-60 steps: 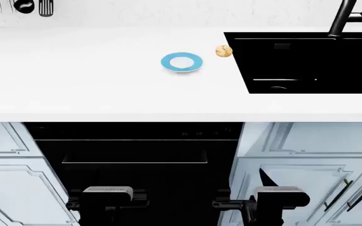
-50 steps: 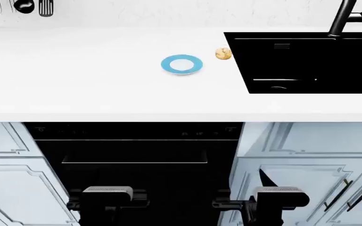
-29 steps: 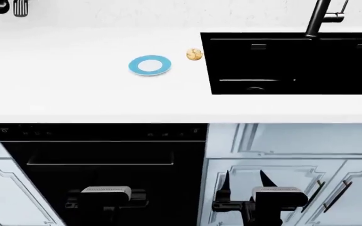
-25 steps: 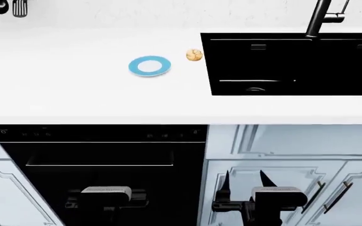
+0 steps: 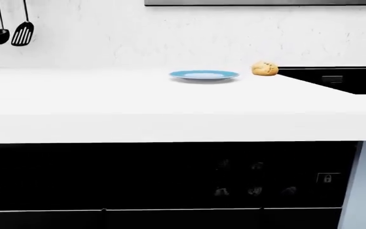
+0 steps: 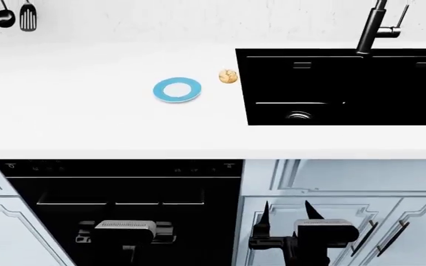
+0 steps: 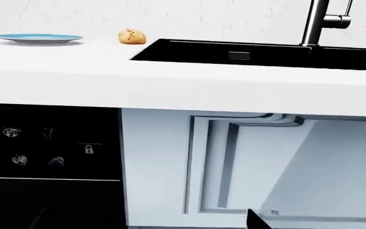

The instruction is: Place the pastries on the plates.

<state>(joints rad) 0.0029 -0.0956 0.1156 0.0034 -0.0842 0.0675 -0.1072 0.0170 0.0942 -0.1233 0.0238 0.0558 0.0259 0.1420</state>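
The blue-rimmed plate lies on the white counter, empty. The round pale-golden bun sits to its right, close to the sink's left edge. Both also show in the left wrist view, plate and bun, and in the right wrist view, plate and bun. My left gripper hangs low in front of the black oven, its fingers lost against the dark. My right gripper is open and empty, low before the cabinet doors. The croissant and the grey plate are out of view.
A black sink with a dark faucet is set in the counter's right part. Utensils hang on the back wall at left. Below the counter edge are the oven and pale cabinet doors.
The head view has shifted right and then tilted, so plate, bun and sink now sit further left and lower in the picture. Both arms stay low; nothing on the counter moved.
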